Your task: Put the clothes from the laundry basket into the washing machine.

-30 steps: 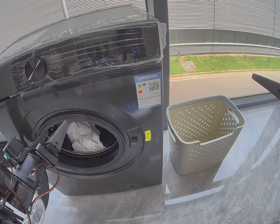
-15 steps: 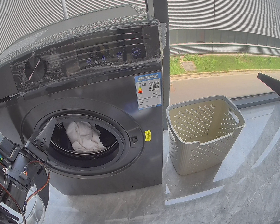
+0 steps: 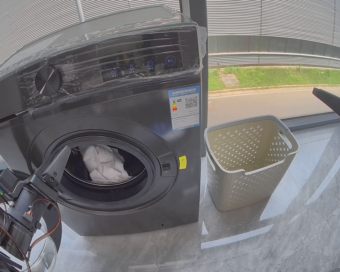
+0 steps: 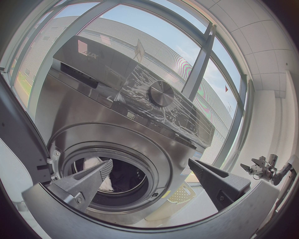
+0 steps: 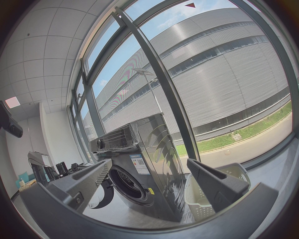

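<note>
Left gripper (image 4: 149, 161), wide open and empty, faces a grey metal washing machine (image 3: 142, 113). White crumpled cloth (image 3: 104, 163) lies inside, just beyond it.

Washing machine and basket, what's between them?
Only bare marble floor separates the dark grey washing machine and the cream perforated plastic basket, in the head view.

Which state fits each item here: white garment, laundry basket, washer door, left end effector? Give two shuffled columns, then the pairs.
Things:
1. white garment
2. laundry basket
3. washer door
4. left end effector

States:
A. no clothes inside
B. swung open
C. lying inside the drum
D. open, holding nothing

Pairs: 1-C, 2-A, 3-B, 4-D
</note>
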You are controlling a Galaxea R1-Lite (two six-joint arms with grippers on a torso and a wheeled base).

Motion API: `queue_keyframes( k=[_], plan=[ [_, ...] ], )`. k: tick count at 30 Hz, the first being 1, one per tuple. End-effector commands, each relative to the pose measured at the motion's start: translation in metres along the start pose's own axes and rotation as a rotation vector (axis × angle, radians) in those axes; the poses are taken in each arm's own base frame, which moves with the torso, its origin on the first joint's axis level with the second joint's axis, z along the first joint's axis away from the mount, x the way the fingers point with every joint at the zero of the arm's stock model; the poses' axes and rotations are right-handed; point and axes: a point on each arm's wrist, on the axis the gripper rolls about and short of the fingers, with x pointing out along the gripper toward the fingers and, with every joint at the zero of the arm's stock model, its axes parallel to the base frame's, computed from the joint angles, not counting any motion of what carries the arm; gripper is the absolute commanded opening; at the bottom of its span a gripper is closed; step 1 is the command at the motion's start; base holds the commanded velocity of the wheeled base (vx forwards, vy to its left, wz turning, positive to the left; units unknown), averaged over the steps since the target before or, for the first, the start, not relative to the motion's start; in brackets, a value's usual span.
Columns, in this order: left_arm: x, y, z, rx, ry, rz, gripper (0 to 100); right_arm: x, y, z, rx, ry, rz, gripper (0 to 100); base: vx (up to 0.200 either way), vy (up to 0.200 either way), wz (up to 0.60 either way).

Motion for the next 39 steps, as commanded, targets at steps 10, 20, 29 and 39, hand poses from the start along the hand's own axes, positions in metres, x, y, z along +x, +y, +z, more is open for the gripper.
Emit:
queue_keyframes(
  k=[10, 20, 29, 39],
  plan=[
    [0.001, 0.001, -0.003, 0.0, 0.017, -0.001, 100, 0.0, 0.0, 0.001, -0.002, -0.002, -0.001, 100, 0.0, -0.2, 0.0],
    [-0.01, 0.004, -0.013, -0.004, 0.074, 0.022, 100, 0.0, 0.0, 0.001, -0.004, -0.005, -0.002, 100, 0.0, -0.2, 0.0],
    [-0.037, 0.018, -0.048, 0.014, 0.346, 0.163, 100, 0.0, 0.0, 0.002, -0.006, -0.007, -0.001, 100, 0.0, -0.2, 0.0],
    [-0.039, 0.033, -0.075, 0.001, 0.549, 0.297, 100, 0.0, 0.0, 0.0, -0.003, 0.0, -0.004, 100, 0.0, -0.2, 0.0]
  ],
)
